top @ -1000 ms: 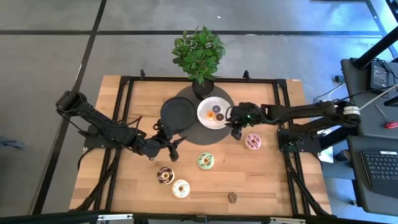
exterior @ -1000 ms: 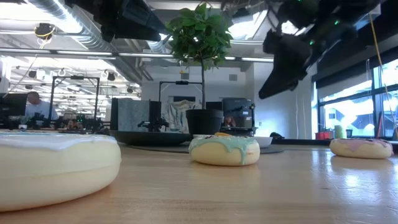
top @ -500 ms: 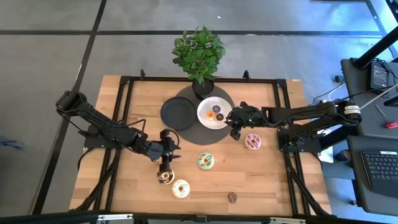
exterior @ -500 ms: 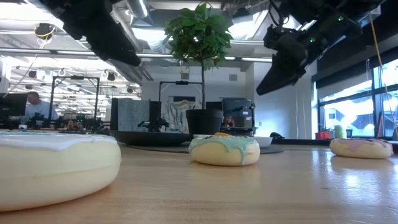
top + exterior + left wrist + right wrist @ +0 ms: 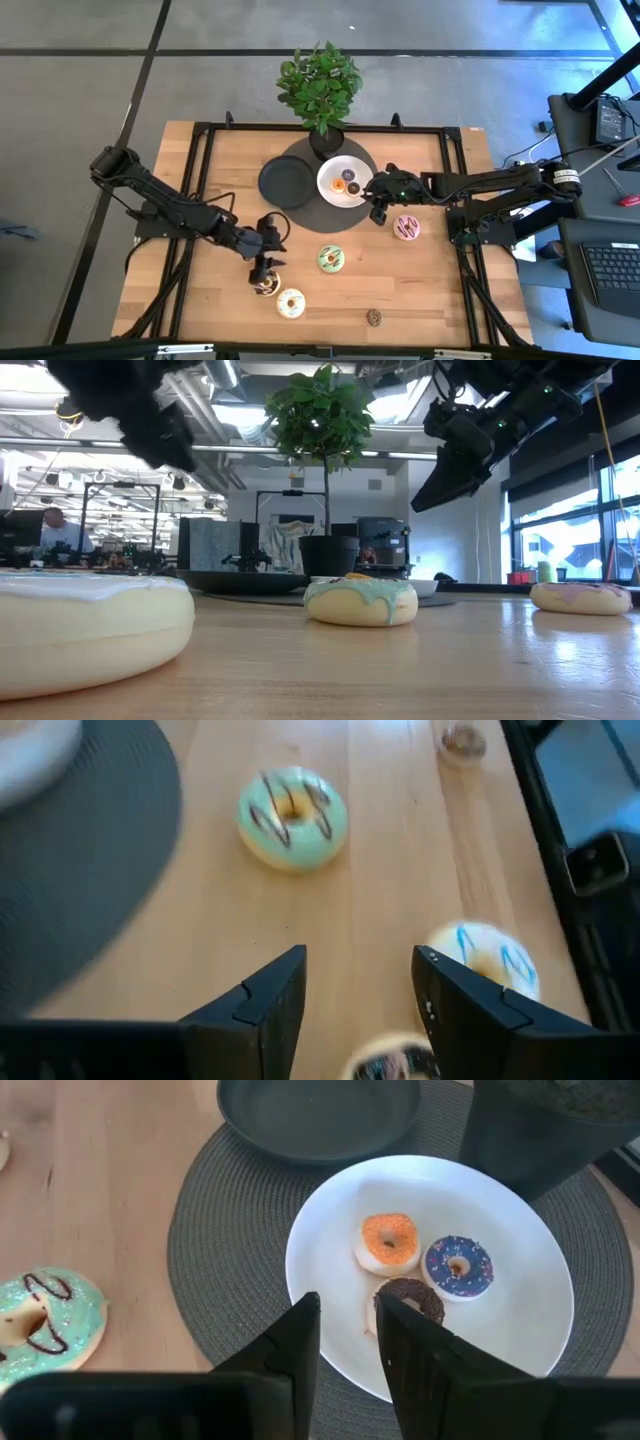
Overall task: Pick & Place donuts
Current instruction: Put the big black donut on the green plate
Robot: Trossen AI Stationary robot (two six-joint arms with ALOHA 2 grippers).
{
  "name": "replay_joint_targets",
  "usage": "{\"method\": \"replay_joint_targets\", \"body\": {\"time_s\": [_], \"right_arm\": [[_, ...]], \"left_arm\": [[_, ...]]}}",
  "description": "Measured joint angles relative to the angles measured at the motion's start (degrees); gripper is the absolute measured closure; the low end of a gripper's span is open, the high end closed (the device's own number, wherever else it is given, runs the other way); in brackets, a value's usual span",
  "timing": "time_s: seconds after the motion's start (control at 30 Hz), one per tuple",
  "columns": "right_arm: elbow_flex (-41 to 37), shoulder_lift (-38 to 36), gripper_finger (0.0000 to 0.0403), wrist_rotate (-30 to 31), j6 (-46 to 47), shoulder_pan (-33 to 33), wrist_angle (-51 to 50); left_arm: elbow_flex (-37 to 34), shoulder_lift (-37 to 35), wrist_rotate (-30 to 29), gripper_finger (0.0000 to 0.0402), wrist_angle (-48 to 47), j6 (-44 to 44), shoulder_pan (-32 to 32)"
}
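Several ring donuts rest flat on the wooden table: green [image 5: 331, 259], pink [image 5: 407, 227], cream-white [image 5: 291, 303], chocolate [image 5: 266, 286] and a tiny brown one [image 5: 374, 317]. Three small donuts lie on the white plate [image 5: 332, 192]: orange [image 5: 389, 1243], blue [image 5: 458, 1267] and brown [image 5: 412, 1298]. My left gripper [image 5: 264, 264] hangs open, slanting down, just above the chocolate donut [image 5: 395, 1058], with the cream-white donut [image 5: 487, 955] beside it. My right gripper [image 5: 347, 1325] hovers over the plate's right edge, fingers a little apart, nothing between them.
A black plate [image 5: 283, 182] and the white plate sit on a round dark mat [image 5: 305, 212] at the table's far middle. A potted plant [image 5: 321, 90] stands behind them. Bare wood lies between the mat and the donuts near the front edge.
My left gripper still points toward the table's right. It has tipped downward and sunk a little toward the chocolate donut. The donuts have not moved.
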Motion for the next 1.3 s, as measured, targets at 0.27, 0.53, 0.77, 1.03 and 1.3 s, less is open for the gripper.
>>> {"method": "replay_joint_targets", "body": {"time_s": [0.27, 0.53, 0.77, 1.03, 1.3], "right_arm": [[-0.02, 0.0, 0.0298, 0.11, -0.26, 0.0, -0.01], [-0.02, 0.0, 0.0298, 0.09, -0.28, 0.0, -0.04], [-0.02, 0.0, 0.0298, 0.09, -0.27, 0.0, -0.07], [-0.02, 0.0, 0.0298, 0.07, -0.26, 0.0, -0.07], [-0.02, 0.0, 0.0298, 0.07, -0.26, -0.02, -0.07]], "left_arm": [[0.0, 6.17, 3.62, 0.0209, -3.71, -3.2, -2.31], [0.0, 11.93, 6.52, 0.0205, -3.88, -6.89, -3.12], [0.0, 14.69, 13.33, 0.021, -4.03, -7.62, -3.11], [0.0, 15.16, 11.76, 0.0215, -5.6, -5.14, -3.12], [0.0, 15.16, 11.63, 0.0229, -5.46, -5.02, -3.06]]}}
